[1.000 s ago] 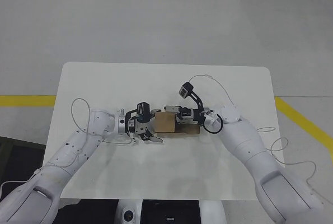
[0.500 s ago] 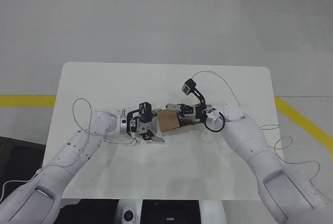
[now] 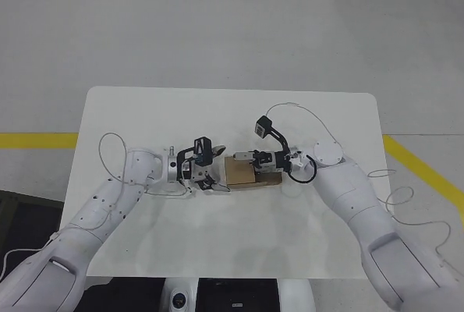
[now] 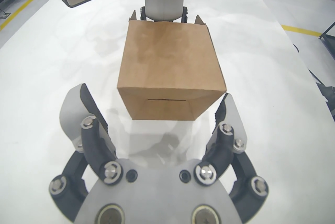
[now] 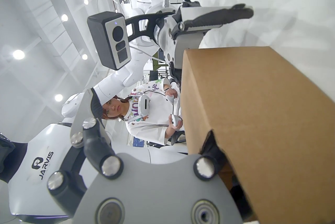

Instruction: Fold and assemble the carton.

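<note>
White tabletop (image 3: 138, 117) is seen beneath both arms, with grey floor (image 3: 232, 39) and a yellow line (image 3: 29, 140) beyond it. Near the middle of the tabletop the carton (image 4: 170, 70) is laid as a squared brown sleeve, its long axis running left to right. Its left end is closed, and a tuck slot (image 4: 166, 99) is visible across that face. Its right end is open, with small flaps (image 4: 201, 20) standing out. The left gripper (image 4: 155, 91) is held just left of the closed end, its fingers spread wider than the carton and touching nothing. The right gripper (image 3: 257, 162) is set at the open end with its fingers apart. One is tucked inside behind the wall and the other finger (image 5: 90, 104) is held clear outside, so no pinch appears to be made.

The carton is judged to be light, thin-walled and easily crushed or skewed, and its plain card is likely to slide on the smooth top. Hold is best taken across two opposite side walls close to a folded edge, where the board is stiffest. Loose flaps are better pushed than gripped.
</note>
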Controlling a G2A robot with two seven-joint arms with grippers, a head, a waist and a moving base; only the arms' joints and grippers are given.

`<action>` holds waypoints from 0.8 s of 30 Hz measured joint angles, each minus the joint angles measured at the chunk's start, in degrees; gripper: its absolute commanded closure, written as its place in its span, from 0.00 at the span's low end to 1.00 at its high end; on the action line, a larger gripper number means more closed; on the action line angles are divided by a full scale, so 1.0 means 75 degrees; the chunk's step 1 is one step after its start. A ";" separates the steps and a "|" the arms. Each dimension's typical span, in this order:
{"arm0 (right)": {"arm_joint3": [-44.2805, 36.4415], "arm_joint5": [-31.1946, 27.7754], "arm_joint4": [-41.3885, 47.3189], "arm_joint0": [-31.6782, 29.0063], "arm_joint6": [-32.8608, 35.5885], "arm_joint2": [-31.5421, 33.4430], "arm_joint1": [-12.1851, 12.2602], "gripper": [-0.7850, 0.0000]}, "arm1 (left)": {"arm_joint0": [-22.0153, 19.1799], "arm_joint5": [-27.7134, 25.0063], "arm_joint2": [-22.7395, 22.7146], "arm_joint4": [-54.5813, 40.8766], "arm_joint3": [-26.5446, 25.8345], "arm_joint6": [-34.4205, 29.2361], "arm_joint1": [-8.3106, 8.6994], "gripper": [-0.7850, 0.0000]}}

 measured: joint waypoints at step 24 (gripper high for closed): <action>-0.2552 0.1186 -0.1856 -0.1008 0.0245 0.1517 0.1071 0.00 | 0.0267 0.0084 -0.0167 -0.0419 -0.0952 -0.1036 -0.0033 0.00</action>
